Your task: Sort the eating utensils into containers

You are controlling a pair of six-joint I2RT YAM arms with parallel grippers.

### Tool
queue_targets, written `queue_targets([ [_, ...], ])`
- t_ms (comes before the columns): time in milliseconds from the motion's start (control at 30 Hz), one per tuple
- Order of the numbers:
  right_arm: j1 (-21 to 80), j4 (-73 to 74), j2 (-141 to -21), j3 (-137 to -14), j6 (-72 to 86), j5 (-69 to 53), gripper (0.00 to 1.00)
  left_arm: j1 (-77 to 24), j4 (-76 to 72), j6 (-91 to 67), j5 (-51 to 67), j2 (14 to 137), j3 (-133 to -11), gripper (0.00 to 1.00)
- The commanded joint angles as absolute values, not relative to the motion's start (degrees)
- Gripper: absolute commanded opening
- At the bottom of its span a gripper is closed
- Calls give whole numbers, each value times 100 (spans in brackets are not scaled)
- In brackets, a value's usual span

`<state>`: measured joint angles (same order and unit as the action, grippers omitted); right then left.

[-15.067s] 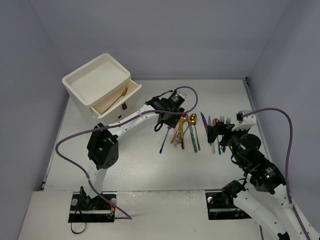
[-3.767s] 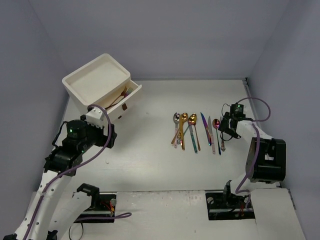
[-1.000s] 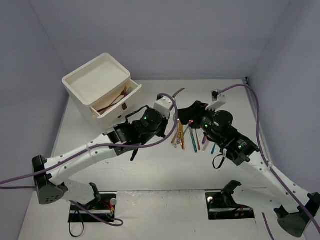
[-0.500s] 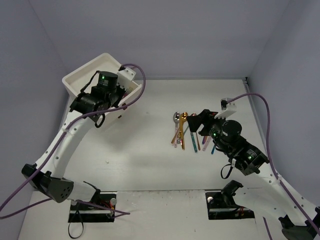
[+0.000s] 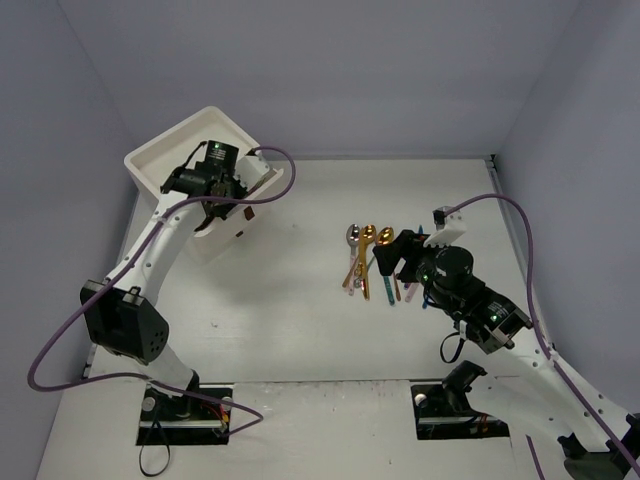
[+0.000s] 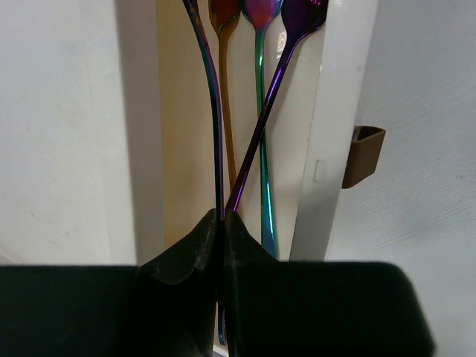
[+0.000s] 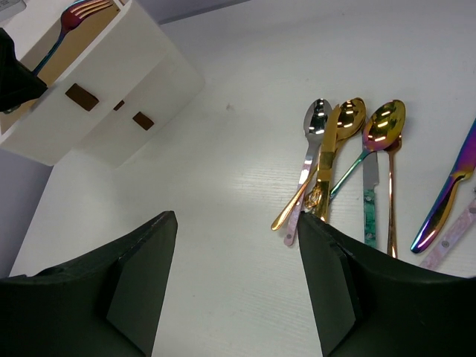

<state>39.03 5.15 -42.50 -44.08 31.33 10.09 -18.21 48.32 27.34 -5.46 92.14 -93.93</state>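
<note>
My left gripper [image 5: 242,188] hangs over the open top drawer [image 5: 266,186] of the white cabinet [image 5: 185,155]. Its jaws [image 6: 222,217] are shut on the thin handle of a dark iridescent utensil [image 6: 214,126]. In the drawer lie a purple fork [image 6: 269,93], a copper utensil [image 6: 227,126] and a teal one [image 6: 262,186]. Several utensils [image 5: 378,262] lie in a row on the table. They include a silver spoon [image 7: 317,113], two gold spoons [image 7: 349,113] and a purple-blue knife [image 7: 448,190]. My right gripper [image 7: 234,223] hovers open over them, holding nothing.
The cabinet [image 7: 111,78] stands at the back left, with brown square handles [image 7: 80,97] on its drawer fronts. The open drawer's front carries a brown handle [image 6: 363,155]. Grey walls close the table in at the back and on both sides.
Over the last second my left arm swung from the utensil row to the open drawer with the utensil in its jaws. The right arm drew slightly nearer and its jaws opened wider.
</note>
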Motion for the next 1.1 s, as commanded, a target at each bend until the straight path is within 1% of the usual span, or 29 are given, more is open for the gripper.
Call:
queue_targets([
  [0,3876,211,-4311,-4434,3067,1016,64,-1706,4768,2849,-398,9006,-9584,10],
  [100,3867,212,-4325,-4431,3059,1010,64,-1696,4755,2785,-405,8971,-9570,27],
  [167,3867,217,-4336,-4441,3053,997,64,-1696,4752,2763,-429,8937,-9548,34],
  [333,3865,211,-4351,-4468,3006,954,64,-1696,4755,2611,-446,8781,-9691,43],
  [433,3858,211,-4351,-4482,2971,924,64,-1696,4755,2441,-176,8535,-9995,49],
  [467,3858,211,-4358,-4498,2955,923,64,-1696,4755,2348,-18,8463,-10151,52],
  [633,3853,211,-4386,-4500,2959,882,64,-1705,4758,2148,699,8103,-10300,57],
  [800,3850,211,-4412,-4483,2988,835,64,-1783,4738,1951,1098,8015,-9960,58],
  [1033,3850,211,-4417,-4460,3002,683,65,-2106,4483,2200,302,8156,-9500,62],
  [1067,3850,211,-4426,-4451,3006,663,65,-2114,4441,2229,285,8156,-9487,65],
])
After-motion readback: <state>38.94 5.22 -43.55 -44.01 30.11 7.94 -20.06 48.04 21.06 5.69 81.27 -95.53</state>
